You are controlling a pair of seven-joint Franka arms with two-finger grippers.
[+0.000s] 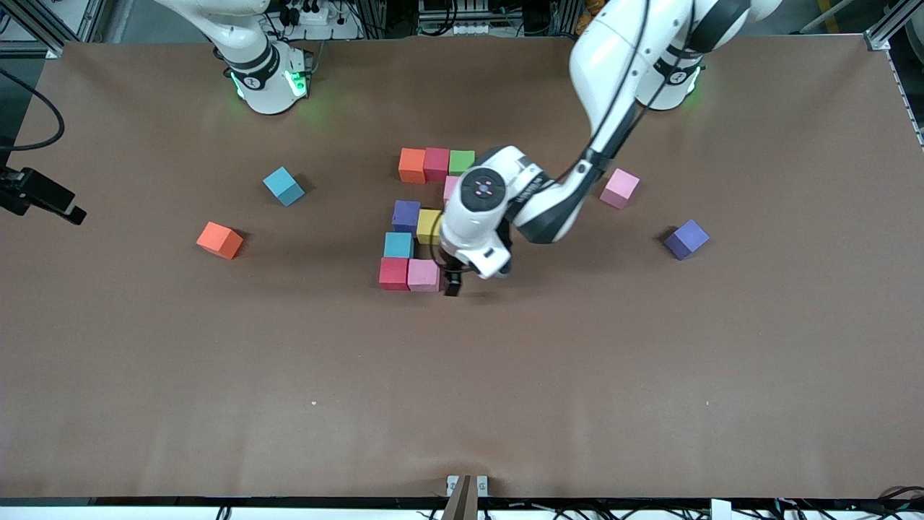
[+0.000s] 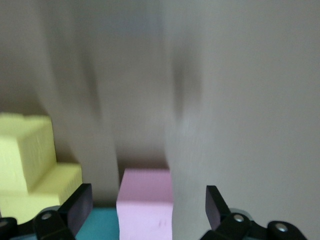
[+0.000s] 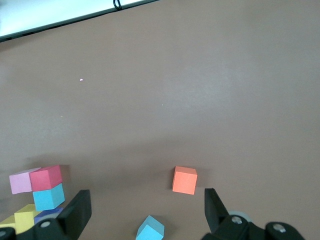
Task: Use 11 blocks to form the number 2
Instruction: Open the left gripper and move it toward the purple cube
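A partial number 2 of blocks lies mid-table: an orange [image 1: 412, 165], a red [image 1: 436, 163] and a green [image 1: 461, 161] block in a row, a pink one [image 1: 450, 186] half hidden under the left arm, purple [image 1: 406, 214], yellow [image 1: 429, 226], light blue [image 1: 398, 245], red [image 1: 393, 274] and pink [image 1: 424, 275]. My left gripper [image 1: 452, 283] is low at that last pink block, open. In the left wrist view the pink block [image 2: 145, 192] sits between the spread fingers [image 2: 77, 205], untouched. My right gripper [image 3: 145, 210] is open and empty, high over the table.
Loose blocks lie around: light blue [image 1: 283, 185] and orange [image 1: 219, 240] toward the right arm's end, pink [image 1: 619, 188] and purple [image 1: 686, 239] toward the left arm's end. The right wrist view shows the loose orange [image 3: 184, 180] and light blue [image 3: 150, 230] blocks below.
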